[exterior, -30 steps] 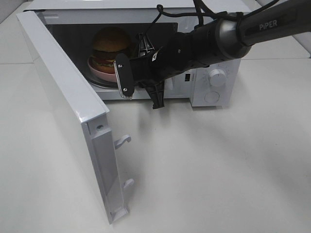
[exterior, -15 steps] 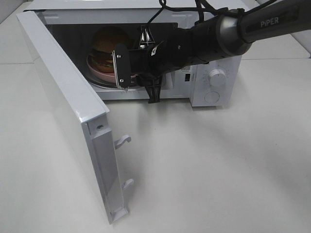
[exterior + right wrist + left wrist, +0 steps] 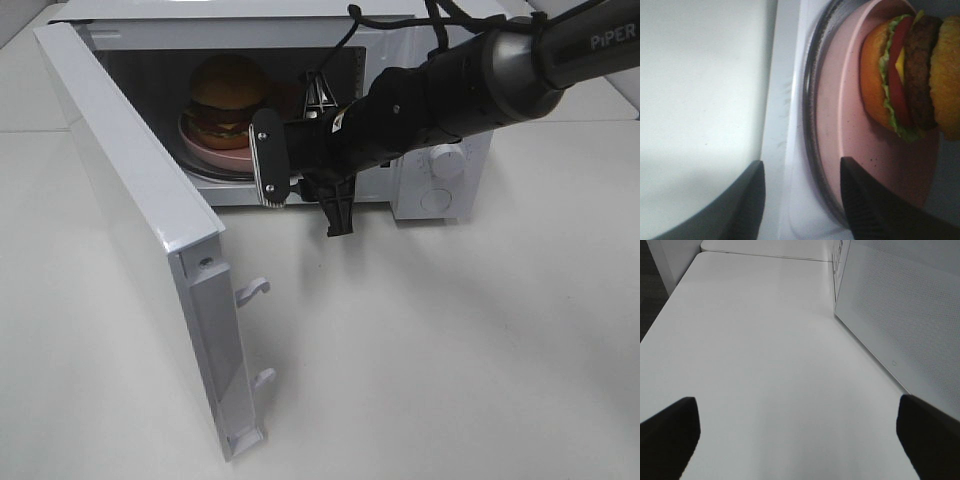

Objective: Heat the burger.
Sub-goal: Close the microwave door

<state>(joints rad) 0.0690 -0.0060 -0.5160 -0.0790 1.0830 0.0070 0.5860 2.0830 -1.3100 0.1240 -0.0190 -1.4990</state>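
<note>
The burger (image 3: 228, 95) sits on a pink plate (image 3: 205, 152) inside the open microwave (image 3: 420, 205) for heating, with the right pincer (image 3: 307, 212) parted and empty at its mouth and the left pincer (image 3: 797, 405) wide beside its door (image 3: 130, 200).

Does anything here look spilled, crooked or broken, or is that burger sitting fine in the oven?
Nothing stands out. The burger stands upright, its layers stacked, on the pink plate inside the microwave. The door stands wide open, and nothing is spilled on the table.
</note>
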